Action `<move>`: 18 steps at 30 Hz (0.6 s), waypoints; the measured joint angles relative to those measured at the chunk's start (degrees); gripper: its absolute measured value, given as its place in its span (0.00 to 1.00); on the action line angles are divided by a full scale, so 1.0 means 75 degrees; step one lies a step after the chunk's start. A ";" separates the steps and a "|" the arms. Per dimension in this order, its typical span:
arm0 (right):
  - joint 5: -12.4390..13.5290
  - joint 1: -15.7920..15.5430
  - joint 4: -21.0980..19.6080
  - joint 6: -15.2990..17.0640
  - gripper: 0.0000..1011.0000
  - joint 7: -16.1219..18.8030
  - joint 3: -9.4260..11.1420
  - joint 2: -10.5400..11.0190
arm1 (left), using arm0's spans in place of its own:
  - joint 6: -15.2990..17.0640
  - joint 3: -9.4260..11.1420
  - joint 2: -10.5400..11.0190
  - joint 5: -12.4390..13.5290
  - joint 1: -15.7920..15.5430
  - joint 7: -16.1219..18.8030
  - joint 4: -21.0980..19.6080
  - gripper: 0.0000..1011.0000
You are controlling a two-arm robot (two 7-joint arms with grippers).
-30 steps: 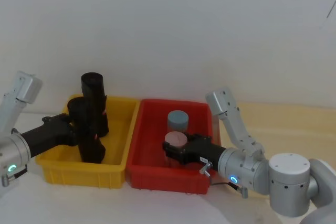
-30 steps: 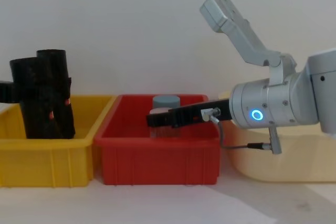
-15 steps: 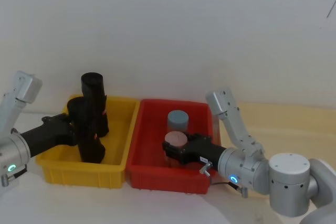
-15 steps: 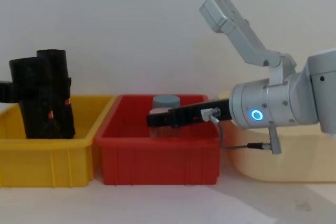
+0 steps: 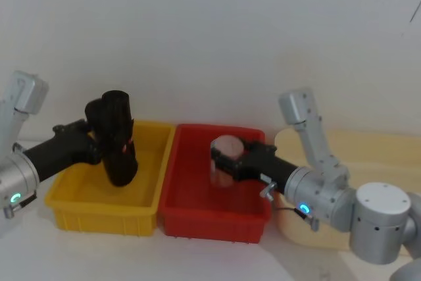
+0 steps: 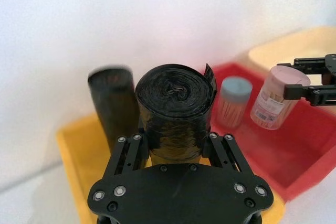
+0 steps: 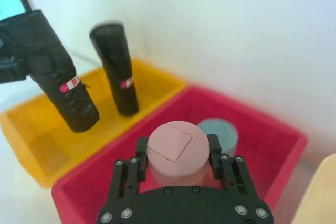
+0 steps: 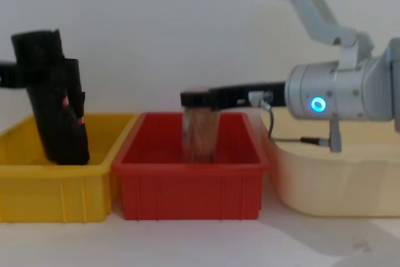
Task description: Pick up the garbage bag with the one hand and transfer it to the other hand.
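Left tool [image 5: 94, 144]: green-ringed arm reaches in level from 9 o'clock, fingers clamped on the garbage bag [image 6: 176, 103] at its upper part. Bag top tips toward 11 o'clock, lower end in the yellow bin [image 5: 99, 216]. Second black roll [image 6: 113, 103] just beside.

Right tool [image 8: 200, 99]: blue-ringed arm level from 3 o'clock, gripping a pink-capped canister [image 7: 177, 153] over the red bin [image 5: 197, 220].

Reaches in from the left with the green-ringed arm, forearm near level, left end effector [image 5: 99, 141] clamped on the upper half of the garbage bag [image 6: 176, 95], one finger on each side. Stretches the blue-ringed right arm toward the left, wrist horizontal, elbow link rising steeply behind, right end effector [image 8: 200, 99] closed around the top of a pink-lidded jar [image 7: 177, 150].
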 joint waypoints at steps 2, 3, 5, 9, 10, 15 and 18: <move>0.0052 -0.0046 -0.0182 -0.0100 0.66 -0.0044 0.0105 0.0049 | -0.0036 -0.0025 -0.0011 -0.0024 -0.0001 0.0031 -0.0117 0.49; 0.0065 -0.0065 -0.0273 -0.0131 0.66 -0.0062 0.0151 0.0069 | -0.0048 -0.0035 -0.0019 -0.0037 -0.0005 0.0047 -0.0175 0.49; 0.0098 -0.0096 -0.0408 -0.0205 0.66 -0.0103 0.0233 0.0109 | -0.0070 -0.0059 -0.0061 -0.0092 -0.0049 0.0093 -0.0377 0.49; 0.0145 -0.0193 -0.0760 -0.0358 0.66 -0.0217 0.0431 0.0219 | -0.0074 -0.0053 -0.0186 -0.0203 -0.0207 0.0157 -0.0674 0.49; 0.0155 -0.0248 -0.0931 -0.0431 0.66 -0.0285 0.0536 0.0279 | -0.0072 -0.0041 -0.0216 -0.0224 -0.0243 0.0167 -0.0720 0.49; 0.0153 -0.0414 -0.1379 -0.0605 0.66 -0.0508 0.0822 0.0446 | -0.0014 0.0120 -0.0462 -0.0341 -0.0529 0.0223 -0.0966 0.49; 0.0115 -0.0579 -0.1733 -0.0728 0.66 -0.0722 0.1062 0.0588 | 0.0061 0.0358 -0.0750 -0.0414 -0.0827 0.0255 -0.1061 0.49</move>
